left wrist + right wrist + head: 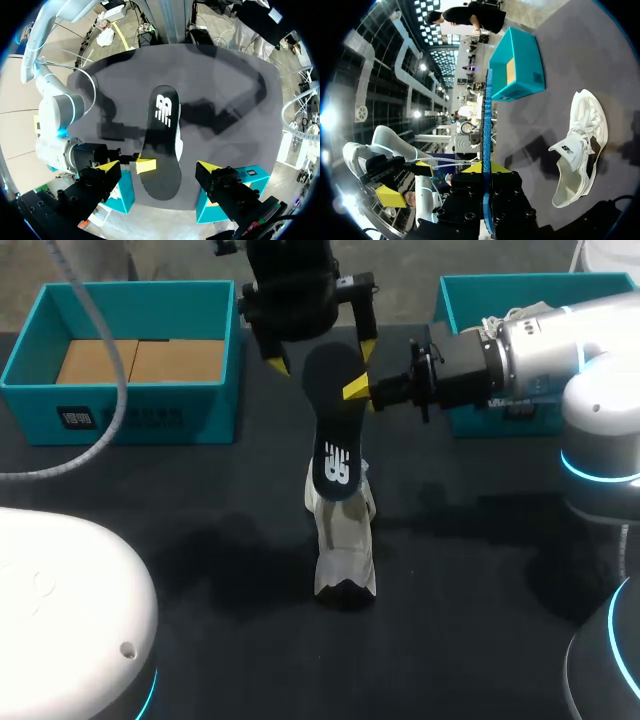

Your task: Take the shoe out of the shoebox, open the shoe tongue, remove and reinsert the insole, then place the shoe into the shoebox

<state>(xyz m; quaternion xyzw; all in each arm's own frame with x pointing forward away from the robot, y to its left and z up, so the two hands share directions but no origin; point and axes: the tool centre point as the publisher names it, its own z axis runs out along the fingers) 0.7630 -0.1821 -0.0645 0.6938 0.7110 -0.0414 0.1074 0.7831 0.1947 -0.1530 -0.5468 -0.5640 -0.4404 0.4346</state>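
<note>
Pinching insole (335, 430) edgewise in closed right gripper (360, 390), above shoe (345, 540) lying mid-table (200, 540), clear of every edge. Holding left gripper (322, 355) spread wide astride its far end, gripping nothing. Probably light, floppy: take by the rim.

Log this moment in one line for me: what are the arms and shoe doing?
right gripper: shut on insole, lifted clear of shoe | left gripper: open, straddling insole | shoe: on table
</note>
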